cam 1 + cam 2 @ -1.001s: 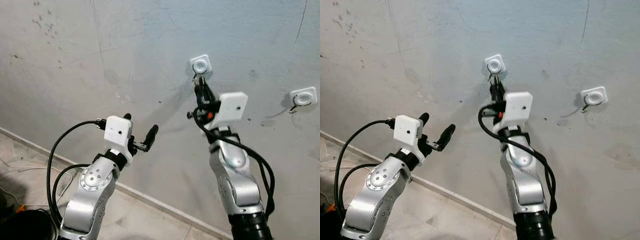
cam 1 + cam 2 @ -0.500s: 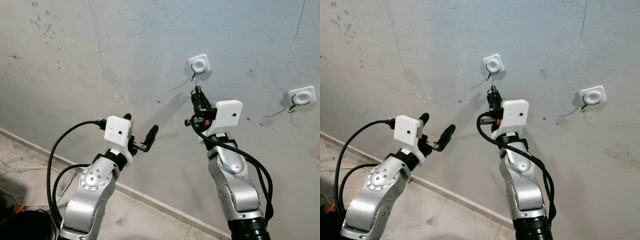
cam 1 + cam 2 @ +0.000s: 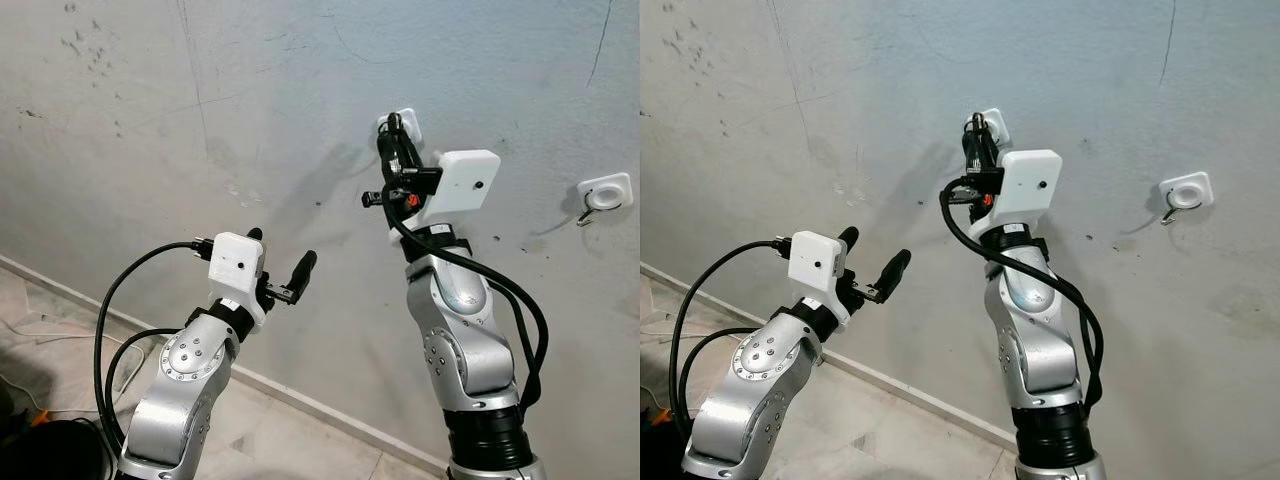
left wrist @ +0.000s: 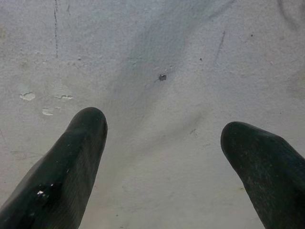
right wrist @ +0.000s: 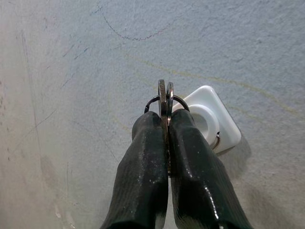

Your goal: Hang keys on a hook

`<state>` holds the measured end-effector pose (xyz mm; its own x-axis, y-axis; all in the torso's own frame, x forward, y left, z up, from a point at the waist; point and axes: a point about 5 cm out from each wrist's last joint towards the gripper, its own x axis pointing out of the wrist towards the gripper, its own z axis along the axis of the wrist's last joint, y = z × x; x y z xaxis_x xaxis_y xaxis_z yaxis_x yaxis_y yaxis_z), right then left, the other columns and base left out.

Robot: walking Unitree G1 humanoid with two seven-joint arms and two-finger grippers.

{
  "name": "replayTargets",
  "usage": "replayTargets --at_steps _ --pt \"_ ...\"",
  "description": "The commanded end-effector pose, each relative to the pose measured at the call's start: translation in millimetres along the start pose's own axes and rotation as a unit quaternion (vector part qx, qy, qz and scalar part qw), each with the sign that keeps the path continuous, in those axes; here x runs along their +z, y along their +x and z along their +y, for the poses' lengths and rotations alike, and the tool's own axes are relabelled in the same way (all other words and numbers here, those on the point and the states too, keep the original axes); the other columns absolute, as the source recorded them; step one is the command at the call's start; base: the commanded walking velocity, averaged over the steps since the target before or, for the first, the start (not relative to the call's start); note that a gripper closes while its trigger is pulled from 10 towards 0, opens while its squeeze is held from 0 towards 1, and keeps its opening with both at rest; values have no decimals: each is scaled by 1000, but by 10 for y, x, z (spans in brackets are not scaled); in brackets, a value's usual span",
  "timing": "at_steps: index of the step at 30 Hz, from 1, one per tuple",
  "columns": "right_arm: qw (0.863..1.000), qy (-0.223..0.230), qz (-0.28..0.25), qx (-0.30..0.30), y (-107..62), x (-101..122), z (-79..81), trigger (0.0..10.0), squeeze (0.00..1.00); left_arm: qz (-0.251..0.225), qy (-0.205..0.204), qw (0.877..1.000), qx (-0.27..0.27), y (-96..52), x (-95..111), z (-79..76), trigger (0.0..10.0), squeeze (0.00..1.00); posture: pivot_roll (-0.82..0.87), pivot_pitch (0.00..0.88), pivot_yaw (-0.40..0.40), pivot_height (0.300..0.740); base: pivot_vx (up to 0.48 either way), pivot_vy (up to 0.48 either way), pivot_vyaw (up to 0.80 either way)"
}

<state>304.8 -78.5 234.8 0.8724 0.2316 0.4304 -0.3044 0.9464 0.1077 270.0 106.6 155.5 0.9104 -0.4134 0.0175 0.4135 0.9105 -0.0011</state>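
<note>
Threading the key ring (image 5: 164, 98) over the hook (image 5: 209, 125) is the step in hand. The keys are pinched between the closed fingers of the right gripper (image 5: 167, 119), just beside the hook's white plate. The ring should be lowered squarely onto the wire. The left gripper (image 4: 164, 138), spread wide and empty, is held well apart from the hook.

The right gripper (image 5: 164, 125) covers most of the keys (image 5: 165, 97); just their tops and ring show above its fingertips. It also hides part of the white hook (image 5: 209, 121) on the wall beside them, whose wire end barely peeks out.
</note>
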Motion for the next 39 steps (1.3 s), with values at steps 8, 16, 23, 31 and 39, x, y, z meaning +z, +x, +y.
replayTargets --at_steps 8,16,23,31,39 --pt "1000 10 17 11 -76 -46 41 10000 0 -4 1 1000 -8 10 22 -21 10000 0 165 19 -61 740 0 0 0" --pt "999 10 31 10 -98 -146 41 10000 0 -4 2 1000 -8 8 28 -18 10000 0 166 21 -59 740 0 0 0" --pt "999 9 33 9 -60 -208 55 10000 0 -5 4 1000 -6 0 36 -9 10000 0 178 24 -60 740 0 0 0" --pt "1000 16 13 12 84 -148 103 10000 0 -4 6 1000 -4 -16 36 5 10000 0 188 26 -63 740 0 0 0" --pt "1000 20 -7 17 124 -43 113 10000 0 -4 6 1000 -3 -21 33 1 10000 0 192 24 -67 740 0 0 0"
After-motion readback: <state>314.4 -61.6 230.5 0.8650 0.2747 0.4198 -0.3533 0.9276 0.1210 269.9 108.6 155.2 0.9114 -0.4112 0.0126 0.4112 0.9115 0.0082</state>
